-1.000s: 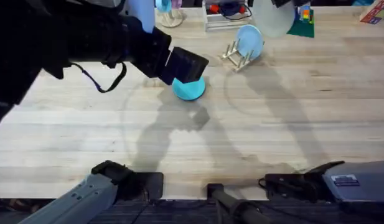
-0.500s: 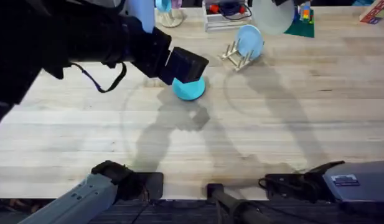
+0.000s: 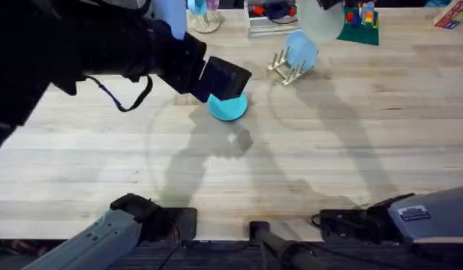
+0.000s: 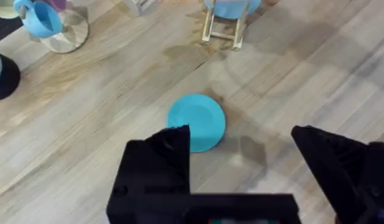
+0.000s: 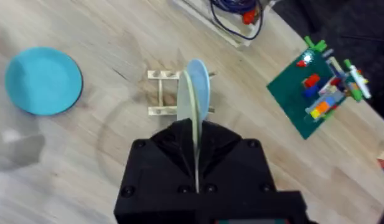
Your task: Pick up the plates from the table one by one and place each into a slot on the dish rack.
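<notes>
From my remote seat, bare table (image 3: 344,150) spreads wide around the teal-blue plate (image 3: 228,106), giving open approach from the front and right. My left arm's dark bulk (image 3: 103,45) overhangs its rear left. The dish rack (image 3: 285,67) stands apart; a pale-blue disc (image 3: 300,49) already fills one slot. Clutter lines the far edge.

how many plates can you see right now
3. The teal plate lies flat on the table; a pale-blue plate stands in the dish rack; the pale yellow plate is held edge-on in the right tool near the rack. The left arm may hide more.
</notes>
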Tool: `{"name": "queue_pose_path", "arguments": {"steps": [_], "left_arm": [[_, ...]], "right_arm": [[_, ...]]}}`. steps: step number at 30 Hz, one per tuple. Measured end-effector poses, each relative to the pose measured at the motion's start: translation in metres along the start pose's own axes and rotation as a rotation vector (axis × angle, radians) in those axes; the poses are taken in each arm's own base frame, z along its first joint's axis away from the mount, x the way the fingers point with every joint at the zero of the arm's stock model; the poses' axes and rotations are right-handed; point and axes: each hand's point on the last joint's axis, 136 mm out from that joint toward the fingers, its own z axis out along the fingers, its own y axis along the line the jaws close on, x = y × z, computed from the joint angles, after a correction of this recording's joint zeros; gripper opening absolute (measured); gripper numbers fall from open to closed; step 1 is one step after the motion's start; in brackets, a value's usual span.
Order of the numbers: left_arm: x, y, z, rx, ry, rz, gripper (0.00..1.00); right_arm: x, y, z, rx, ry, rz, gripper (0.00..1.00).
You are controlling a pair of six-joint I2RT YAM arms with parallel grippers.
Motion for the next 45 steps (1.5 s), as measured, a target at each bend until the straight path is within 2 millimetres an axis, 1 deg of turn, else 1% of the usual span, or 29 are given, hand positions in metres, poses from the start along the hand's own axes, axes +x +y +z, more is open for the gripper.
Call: {"name": "queue_pose_path", "arguments": {"steps": [6,9,12,14,21,24,30,40,45], "left_arm": [[0.000,0.000,0.000,0.000,0.000,0.000,0.993],[0.000,0.000,0.000,0.000,0.000,0.000,0.993],[0.000,0.000,0.000,0.000,0.000,0.000,0.993],[0.000,0.000,0.000,0.000,0.000,0.000,0.993],[0.000,0.000,0.000,0.000,0.000,0.000,0.993],[0.000,0.000,0.000,0.000,0.000,0.000,0.994],[0.000,0.000,0.000,0.000,0.000,0.000,0.993],[0.000,0.000,0.000,0.000,0.000,0.000,0.994],[0.000,0.000,0.000,0.000,0.000,0.000,0.993]], "right_arm": [[0.006,-0.022,0.000,-0.003,-0.020,0.060,0.029],[0.008,-0.027,0.000,-0.009,-0.023,0.074,0.029],[0.007,-0.026,0.003,-0.026,-0.030,0.076,0.029],[0.006,-0.025,0.009,-0.040,-0.030,0.075,0.029],[0.008,-0.022,0.039,-0.075,0.009,0.065,0.029],[0.008,-0.022,0.044,-0.077,0.013,0.060,0.029],[0.008,-0.022,0.049,-0.083,0.015,0.033,0.029],[0.015,-0.018,0.080,-0.112,0.062,-0.017,0.029],[0.017,-0.012,0.092,-0.155,0.070,-0.025,0.029]]}}
